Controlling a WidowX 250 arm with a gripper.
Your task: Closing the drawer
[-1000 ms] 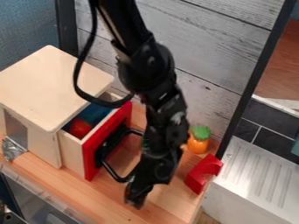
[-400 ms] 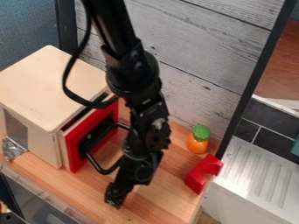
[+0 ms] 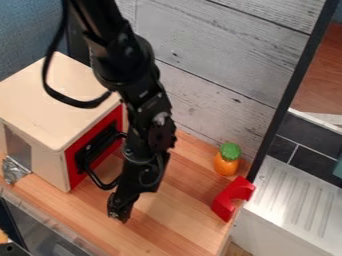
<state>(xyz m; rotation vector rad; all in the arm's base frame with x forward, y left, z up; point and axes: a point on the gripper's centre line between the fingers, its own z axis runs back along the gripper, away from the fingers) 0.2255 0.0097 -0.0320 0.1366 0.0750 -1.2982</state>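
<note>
1. Grey boards (image 3: 220, 65) stand behind the wooden table (image 3: 177, 225); a white ridged drainer (image 3: 294, 200) adjoins its right edge.
2. The drawer (image 3: 109, 121) is in the pale box (image 3: 53, 100) at the table's left end, its red front looking flush, so I judge the closing all but done.
3. My hand (image 3: 119, 216) hangs low toward the table's near edge, just beyond the black handle (image 3: 100, 185). It is released, not clenched, but I can't tell whether the arm touches the handle.
4. Any last push should go square into the box, gently and evenly, since a skewed shove could bind the drawer or slide the box.
5. Then I'd ease straight off, keeping the handle from snagging and dragging it open.
6. I'd use the bare middle of the table, short of the pineapple toy (image 3: 227, 160) and red arch (image 3: 230, 198) by the right edge.
</note>
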